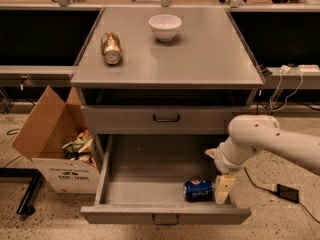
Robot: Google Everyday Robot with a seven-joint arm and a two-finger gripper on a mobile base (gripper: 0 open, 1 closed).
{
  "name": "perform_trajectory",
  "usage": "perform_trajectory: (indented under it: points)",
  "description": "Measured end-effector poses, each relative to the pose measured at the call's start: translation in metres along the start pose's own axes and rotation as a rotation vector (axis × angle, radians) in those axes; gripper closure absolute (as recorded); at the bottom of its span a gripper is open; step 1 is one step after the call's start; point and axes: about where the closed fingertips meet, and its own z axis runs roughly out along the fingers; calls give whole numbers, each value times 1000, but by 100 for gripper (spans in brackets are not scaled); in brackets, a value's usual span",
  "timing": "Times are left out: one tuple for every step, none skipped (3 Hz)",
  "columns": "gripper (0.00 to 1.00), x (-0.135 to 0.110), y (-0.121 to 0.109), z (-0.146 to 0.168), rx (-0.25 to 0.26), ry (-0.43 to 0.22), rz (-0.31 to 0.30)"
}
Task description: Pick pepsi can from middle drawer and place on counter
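The pepsi can (199, 189), blue with a red-and-white logo, lies on its side near the front right of the open middle drawer (150, 184). The drawer is pulled out, and its front panel has a small dark handle (165, 219). My gripper (223, 188), on the white arm coming in from the right, reaches down into the drawer. It sits right beside the can on the can's right side, against the drawer's right wall. The grey counter (200, 59) is the cabinet top above.
A gold-brown can (111, 47) lies on the counter's left side and a white bowl (165, 26) stands at its back. A closed drawer (166, 118) sits above the open one. An open cardboard box (60, 144) of trash stands on the floor at left. Cables (280, 189) lie at right.
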Motion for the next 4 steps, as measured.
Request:
perform_trajectory:
  points:
    - [0,4,-16,37,-23,-15,-15]
    - [0,14,-29,72,-42,-43,7]
    - [0,21,-39,99,-42,-70,34]
    - [19,25,-48,120,-50,-87,53]
